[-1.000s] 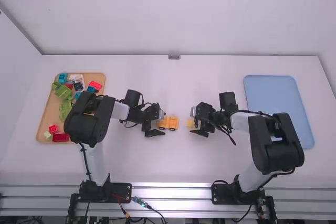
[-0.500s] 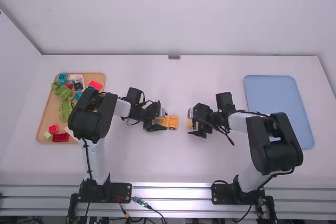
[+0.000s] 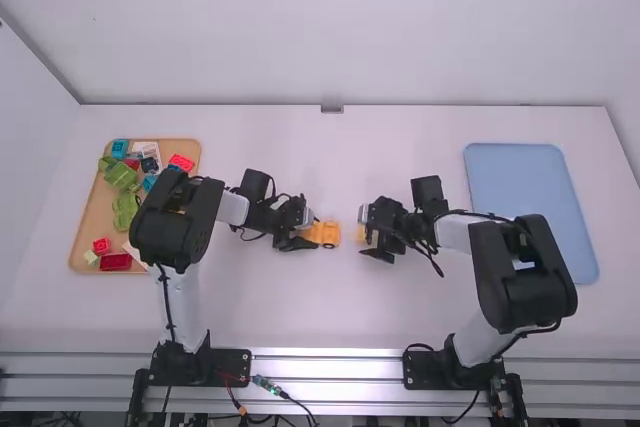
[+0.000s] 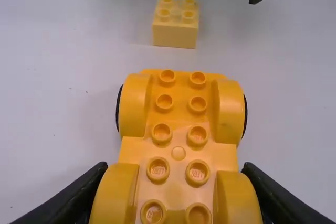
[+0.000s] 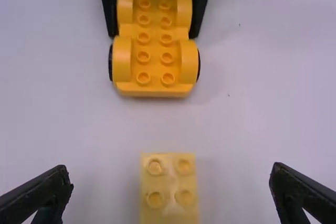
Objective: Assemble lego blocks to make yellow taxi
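A: What did we find closest in, at the left gripper [image 4: 176, 167]?

B: We found it closed on the yellow car base [image 4: 178, 153], one finger against each side. The base sat studs up on the white table [image 3: 350, 317], its wheels fitted.

A: And just beyond?

B: We noted the pale yellow brick [image 5: 169, 195] on the table, apart from the base. The right gripper [image 5: 171, 177] was open, its fingers well apart, either side of that brick and clear of it.

A: Progress?

B: We saw nothing built onto the base; its studs were bare. We judged the brick still had to be gripped, lifted and pressed on.

A: Farther out?

B: We recorded green and red blocks in the wooden tray [image 3: 88, 217], and the blue tray [image 3: 515, 177] across the table. Whether further taxi parts were due, we could not tell.
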Robot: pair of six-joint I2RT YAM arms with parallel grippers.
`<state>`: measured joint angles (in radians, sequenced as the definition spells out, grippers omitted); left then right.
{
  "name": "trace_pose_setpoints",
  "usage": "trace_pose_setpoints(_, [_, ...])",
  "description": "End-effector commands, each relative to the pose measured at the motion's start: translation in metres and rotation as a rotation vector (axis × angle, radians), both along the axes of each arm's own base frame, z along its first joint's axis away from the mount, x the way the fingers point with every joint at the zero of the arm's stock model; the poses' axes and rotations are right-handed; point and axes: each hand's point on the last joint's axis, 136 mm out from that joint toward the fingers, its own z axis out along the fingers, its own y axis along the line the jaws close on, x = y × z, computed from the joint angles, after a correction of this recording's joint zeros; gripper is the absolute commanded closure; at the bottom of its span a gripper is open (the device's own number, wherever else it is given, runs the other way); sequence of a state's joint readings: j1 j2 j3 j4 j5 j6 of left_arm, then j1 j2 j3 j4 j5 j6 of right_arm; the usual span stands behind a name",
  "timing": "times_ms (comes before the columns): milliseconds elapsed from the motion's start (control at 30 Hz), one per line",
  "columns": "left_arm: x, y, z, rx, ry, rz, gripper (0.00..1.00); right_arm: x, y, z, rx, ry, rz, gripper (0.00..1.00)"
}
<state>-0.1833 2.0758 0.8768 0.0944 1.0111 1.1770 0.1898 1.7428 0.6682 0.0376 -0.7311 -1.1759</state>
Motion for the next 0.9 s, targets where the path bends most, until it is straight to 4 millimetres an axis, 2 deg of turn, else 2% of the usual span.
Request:
trace_pose_setpoints(0, [-0.008, -0.002, -0.001, -0.005, 0.024, -0.011, 0.39, 0.003, -0.003, -0.006, -0.021, 0.043, -0.046, 0.01])
trace_pose_setpoints(100, [-0.007, 0.000, -0.002, 0.021, 0.025, -0.001, 0.37, 0.004, -0.003, -0.003, -0.021, 0.065, -0.055, 0.01])
trace_pose_setpoints(467, [-0.009, 0.001, -0.004, 0.045, 0.048, 0.009, 0.46, 0.007, -0.006, -0.003, -0.060, 0.062, -0.040, 0.01])
trace_pose_setpoints(533, [-0.008, 0.003, -0.007, 0.068, 0.068, 0.034, 0.45, 0.007, -0.006, -0.002, -0.060, 0.064, -0.041, 0.01])
trace_pose_setpoints(700, [-0.005, 0.007, -0.014, 0.148, 0.075, 0.073, 0.50, 0.016, -0.007, -0.013, -0.105, 0.116, -0.083, 0.01])
trace_pose_setpoints(867, [-0.005, 0.005, -0.013, 0.171, 0.053, 0.089, 0.53, 0.018, 0.003, -0.019, -0.177, 0.155, -0.042, 0.01])
